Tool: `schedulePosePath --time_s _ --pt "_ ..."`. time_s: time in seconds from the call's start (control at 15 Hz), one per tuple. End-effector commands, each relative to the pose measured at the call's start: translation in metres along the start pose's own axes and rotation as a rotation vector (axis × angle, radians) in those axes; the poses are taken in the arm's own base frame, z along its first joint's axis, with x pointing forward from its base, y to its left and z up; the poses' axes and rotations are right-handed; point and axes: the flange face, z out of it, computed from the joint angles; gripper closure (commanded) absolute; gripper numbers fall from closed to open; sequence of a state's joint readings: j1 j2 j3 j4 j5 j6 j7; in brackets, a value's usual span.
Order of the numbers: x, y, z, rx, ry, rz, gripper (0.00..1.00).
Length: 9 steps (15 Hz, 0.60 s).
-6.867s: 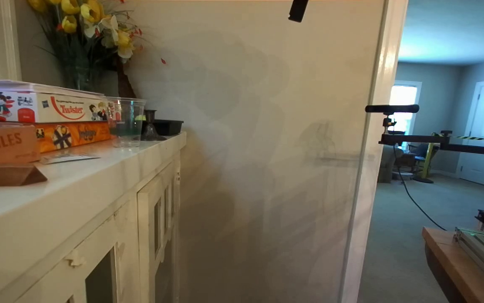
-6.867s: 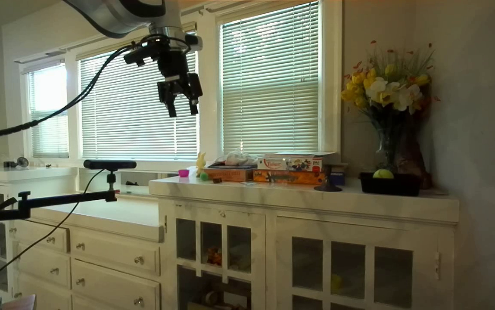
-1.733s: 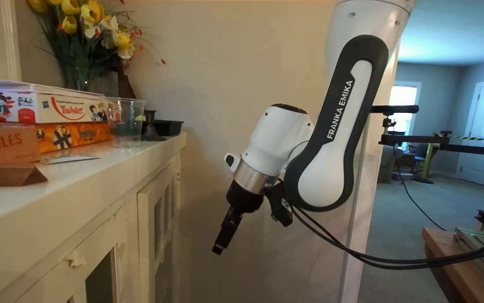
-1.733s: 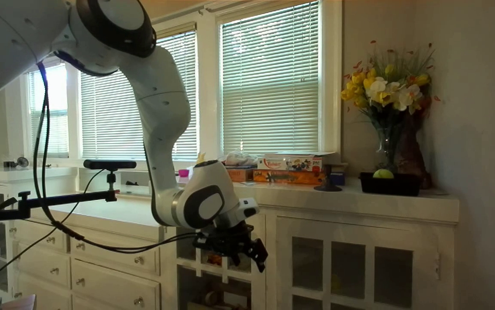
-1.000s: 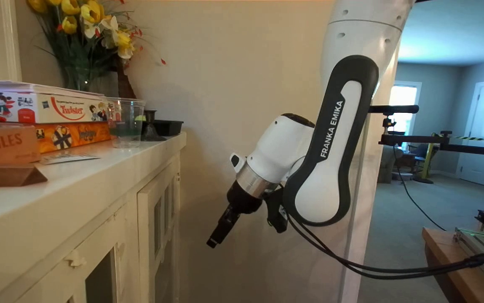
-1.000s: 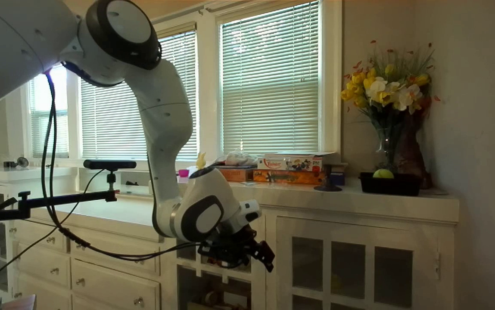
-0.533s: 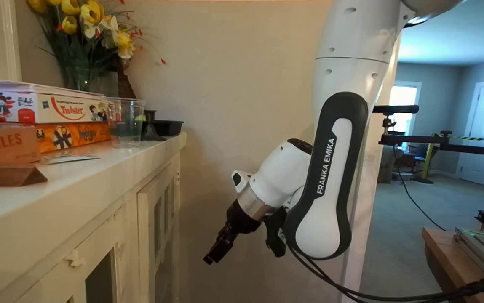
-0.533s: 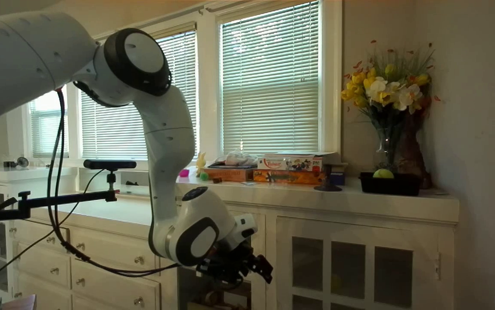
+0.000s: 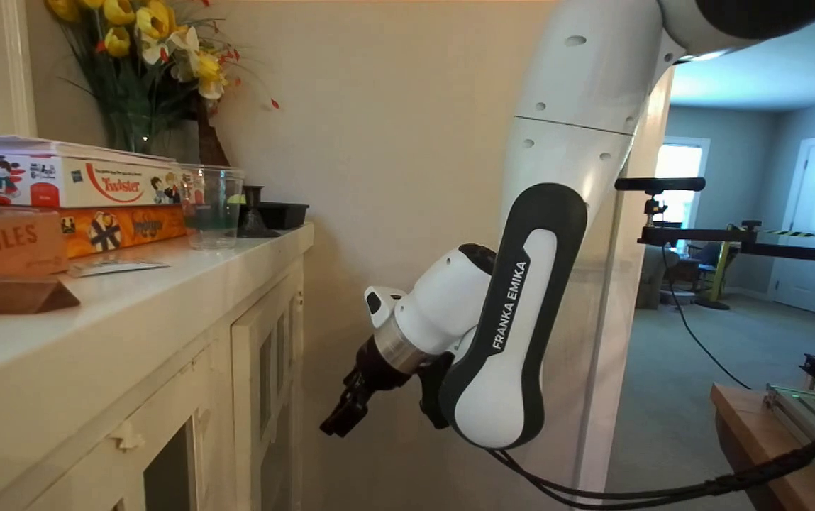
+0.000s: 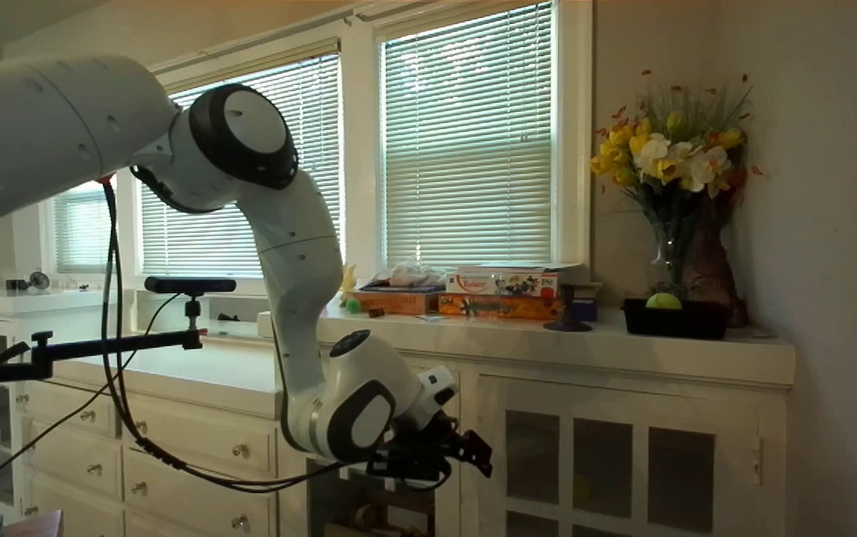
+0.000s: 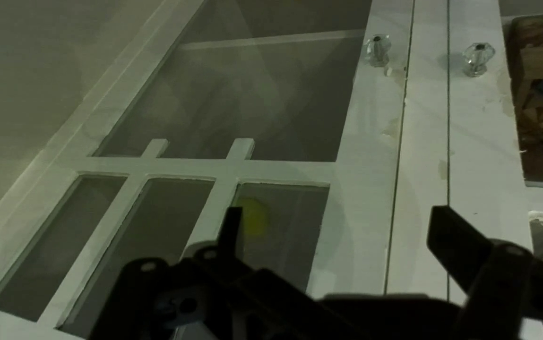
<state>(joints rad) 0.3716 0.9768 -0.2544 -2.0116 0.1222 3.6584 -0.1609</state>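
Observation:
My gripper (image 11: 337, 210) stands open, its black fingers (image 11: 451, 236) wide apart with nothing between them. Before it in the wrist view is a white cabinet door (image 11: 363, 189) with glass panes. A blurred yellow thing (image 11: 256, 217) shows behind a pane, partly covered by a finger. Two clear faceted knobs, a left one (image 11: 378, 49) and a right one (image 11: 478, 59), sit higher up on neighbouring doors. In an exterior view the gripper (image 9: 331, 428) points down towards the cabinet front, with a gap between them. It hangs below counter height in an exterior view (image 10: 484, 455).
On the white counter (image 9: 187, 284) stand stacked game boxes (image 9: 120, 181), a clear cup (image 9: 212, 206), a dark candle holder (image 10: 567, 317) and a black tray (image 10: 674, 319) with a green ball. A flower vase (image 10: 668, 257) stands behind. A camera arm (image 10: 115, 344) and drawers are at the left.
The arm has come down from high up to below the counter top. Over the last second its elbow has sunk and the gripper has moved nearer the cabinet. The gripper has stayed open.

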Motion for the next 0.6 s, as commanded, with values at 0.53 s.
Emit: schedulePosePath --time_s 0.53 --pt "0.021 -0.024 0.021 -0.038 0.085 -0.025 0.00"
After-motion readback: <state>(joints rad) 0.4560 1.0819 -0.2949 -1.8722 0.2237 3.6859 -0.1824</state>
